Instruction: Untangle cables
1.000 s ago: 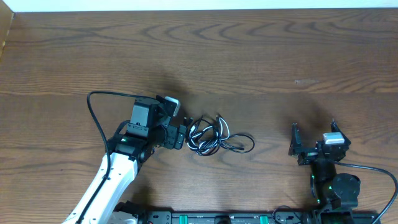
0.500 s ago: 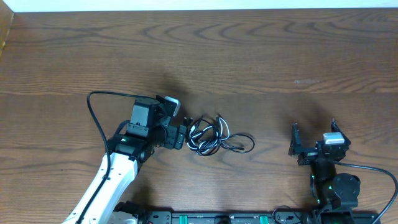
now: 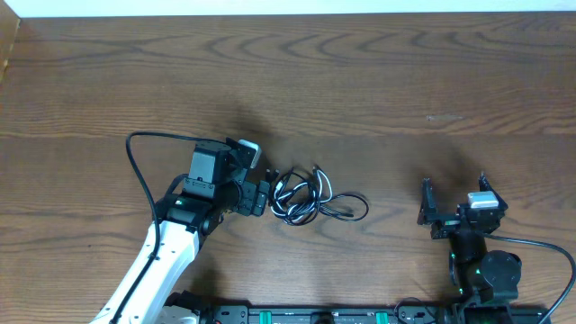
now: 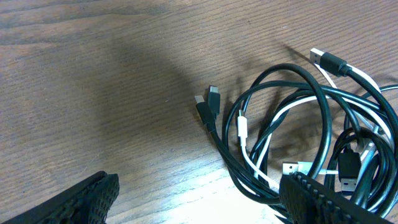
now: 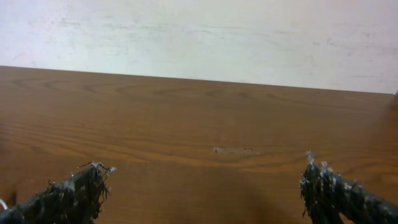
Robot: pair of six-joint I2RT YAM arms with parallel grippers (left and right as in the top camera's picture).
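The cables [image 3: 310,198] lie as one tangled bundle of black and white cords on the wooden table [image 3: 378,81], near the centre. In the left wrist view the black loops [image 4: 228,163] cross a white cord [image 4: 241,127], and two small black plug ends [image 4: 212,99] stick out on the left. My left gripper [image 3: 264,196] [image 4: 202,205] is open right at the bundle's left edge, with one fingertip [image 4: 323,202] over its lower strands and bare wood between the jaws. My right gripper [image 3: 453,196] [image 5: 205,193] is open and empty, well to the right of the cables.
A thicker black robot cable [image 3: 135,166] loops out to the left of the left arm. Arm bases and a black rail [image 3: 324,315] run along the near edge. The right wrist view looks across bare wood to a pale wall [image 5: 199,31].
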